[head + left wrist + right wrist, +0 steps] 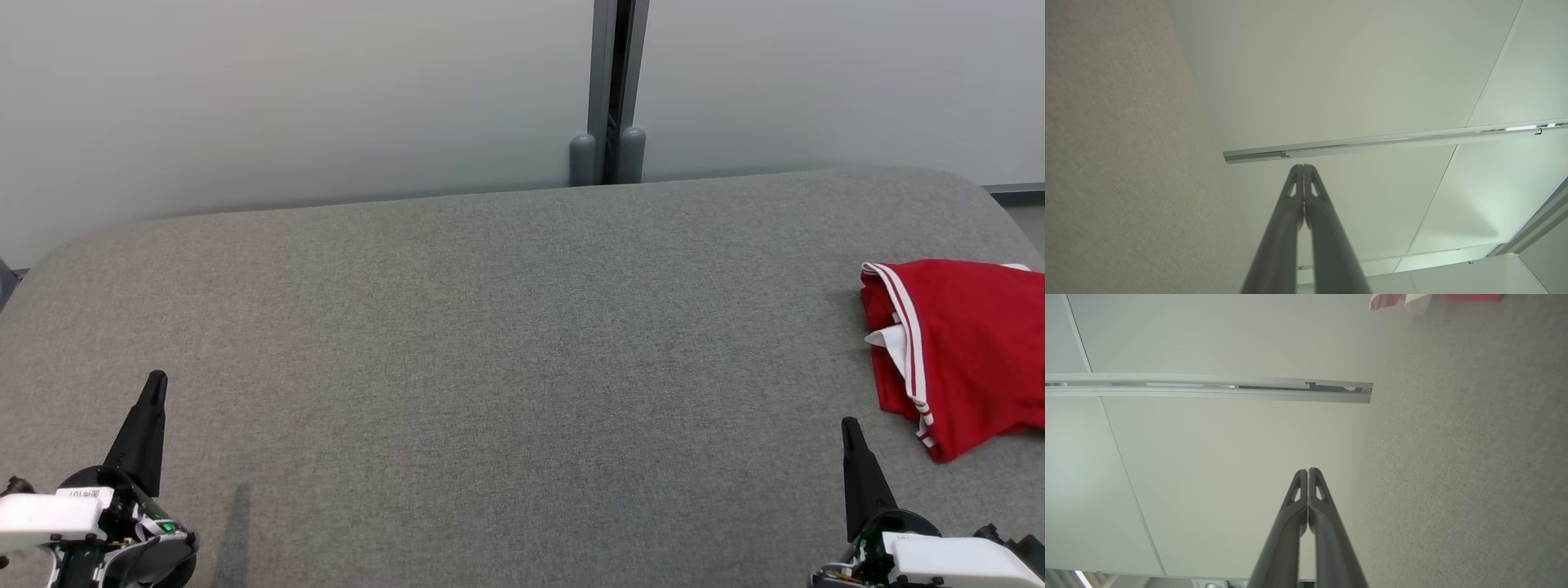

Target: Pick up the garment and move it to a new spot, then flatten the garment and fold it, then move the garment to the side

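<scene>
A red garment point(959, 351) with white stripes lies folded at the right edge of the grey padded surface point(490, 343), partly cut off by the head view's border. A blurred corner of the garment point(1412, 300) also shows at the top of the right wrist view. My right gripper point(851, 426) stands shut at the lower right, just left of and nearer than the garment, not touching it. At the lower left my left gripper point(155, 382) is shut and holds nothing. Both wrist views show the fingers pressed together, the left gripper point(1304, 167) and the right gripper point(1308, 471).
A pale wall runs behind the surface, with a dark grey post point(608, 90) and two rounded grey caps at its foot. The surface's far corners are rounded. A metal rail point(1372, 143) crosses the wall panels.
</scene>
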Robot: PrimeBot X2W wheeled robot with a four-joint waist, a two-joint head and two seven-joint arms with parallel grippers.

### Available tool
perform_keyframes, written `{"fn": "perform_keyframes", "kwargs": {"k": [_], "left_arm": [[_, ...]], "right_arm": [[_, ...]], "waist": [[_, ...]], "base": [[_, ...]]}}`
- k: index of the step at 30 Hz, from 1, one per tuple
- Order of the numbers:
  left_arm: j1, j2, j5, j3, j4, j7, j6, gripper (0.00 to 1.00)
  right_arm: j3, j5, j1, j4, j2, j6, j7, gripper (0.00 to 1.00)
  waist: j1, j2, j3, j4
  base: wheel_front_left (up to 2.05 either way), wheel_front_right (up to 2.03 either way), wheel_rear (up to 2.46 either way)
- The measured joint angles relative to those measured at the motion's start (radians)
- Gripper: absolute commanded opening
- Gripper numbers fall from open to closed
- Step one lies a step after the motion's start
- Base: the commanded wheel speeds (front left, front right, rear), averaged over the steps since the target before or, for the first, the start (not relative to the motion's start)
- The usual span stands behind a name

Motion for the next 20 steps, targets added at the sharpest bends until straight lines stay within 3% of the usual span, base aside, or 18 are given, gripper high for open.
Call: {"fn": "perform_keyframes", "kwargs": {"k": [20], "left_arm": [[0.0, -0.001, 0.0, 0.001, 0.0, 0.002, 0.0, 0.0]], "right_arm": [[0.0, 0.0, 0.0, 0.0, 0.0, 0.0, 0.0, 0.0]], "waist": [[0.0, 0.0, 0.0, 0.0]], "base": [[0.0, 0.0, 0.0]]}}
